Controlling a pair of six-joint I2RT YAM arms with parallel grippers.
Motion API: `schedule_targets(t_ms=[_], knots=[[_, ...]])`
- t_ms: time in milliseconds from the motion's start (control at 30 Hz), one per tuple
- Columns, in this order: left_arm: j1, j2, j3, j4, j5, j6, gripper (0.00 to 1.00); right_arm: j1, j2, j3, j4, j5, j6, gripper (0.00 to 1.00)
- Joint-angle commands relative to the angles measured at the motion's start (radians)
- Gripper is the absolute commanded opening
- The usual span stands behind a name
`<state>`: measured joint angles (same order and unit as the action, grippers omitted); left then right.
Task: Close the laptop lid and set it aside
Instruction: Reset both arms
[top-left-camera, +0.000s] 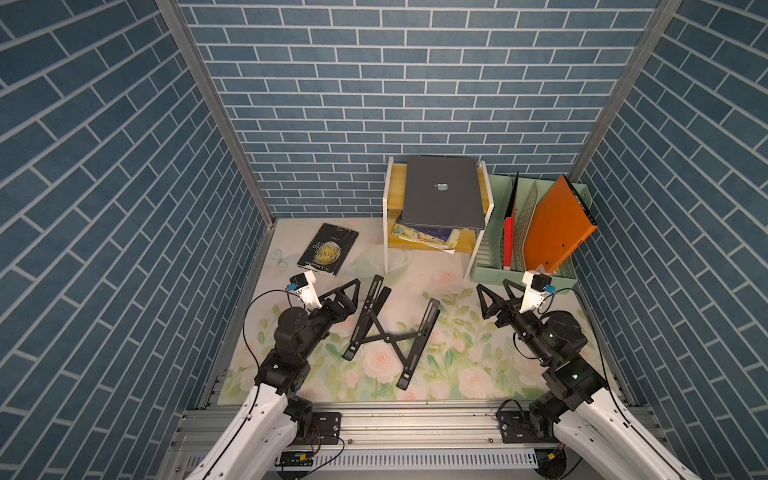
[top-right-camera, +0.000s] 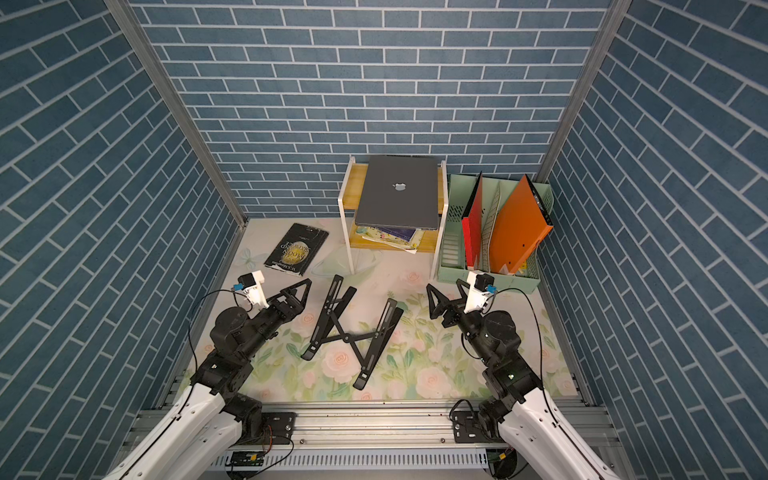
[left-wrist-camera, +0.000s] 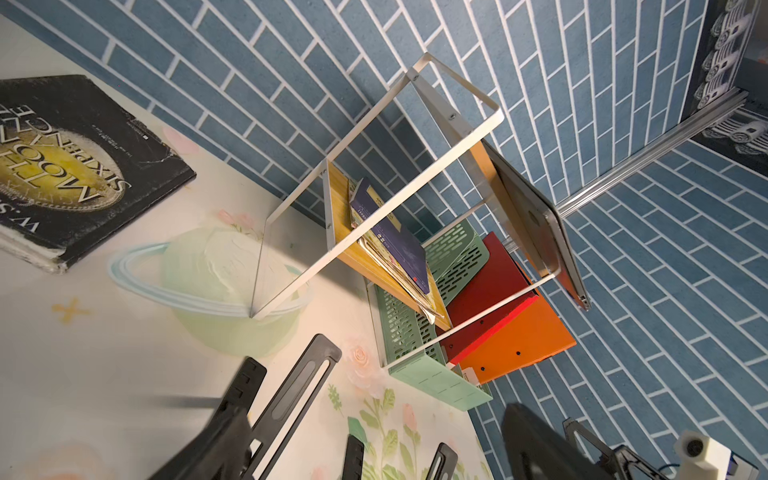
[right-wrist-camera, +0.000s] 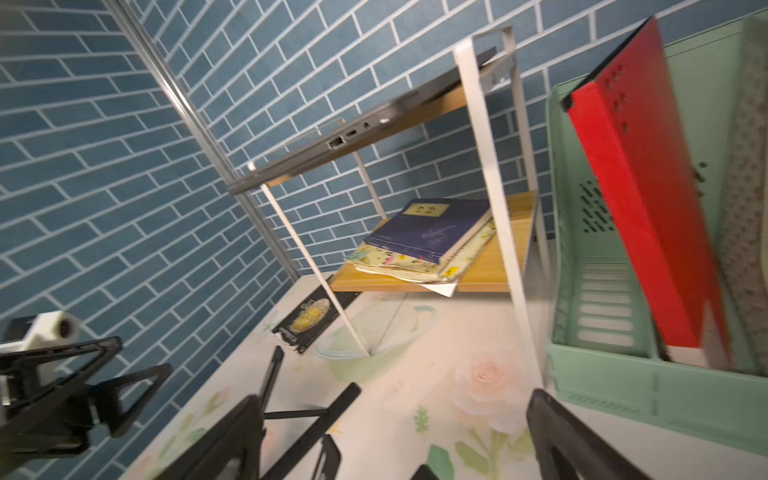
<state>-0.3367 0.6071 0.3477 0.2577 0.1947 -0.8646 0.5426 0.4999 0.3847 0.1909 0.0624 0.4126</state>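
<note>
The laptop (top-left-camera: 444, 192) lies closed on the rack (top-left-camera: 385, 249), top shelf, so the task looks finished. The left gripper (top-left-camera: 353, 293) and right gripper (top-left-camera: 491, 287) hover spread, empty.

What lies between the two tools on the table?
Between the left tool and the right tool lies the black folding stand; both top views show it.

Laptop (top-left-camera: 444, 191) atop shelf rack (top-left-camera: 386, 232); file tray (top-left-camera: 490, 274) to its right, stand (top-left-camera: 388, 338) before it.
</note>
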Motion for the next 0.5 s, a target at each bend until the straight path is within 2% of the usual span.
schedule_targets(t_ms=[0, 267, 467], knots=[[0.005, -0.015, -0.033, 0.059, -0.026, -0.034, 1.0, -0.006, -0.049, -0.042, -0.041, 0.272, -0.149, 0.99], [0.005, -0.02, -0.06, 0.048, -0.048, -0.035, 1.0, -0.094, -0.043, -0.174, 0.088, 0.413, -0.159, 0.99], [0.005, -0.021, -0.066, 0.029, -0.066, -0.032, 1.0, -0.3, -0.023, -0.3, 0.266, 0.365, -0.109, 0.99]])
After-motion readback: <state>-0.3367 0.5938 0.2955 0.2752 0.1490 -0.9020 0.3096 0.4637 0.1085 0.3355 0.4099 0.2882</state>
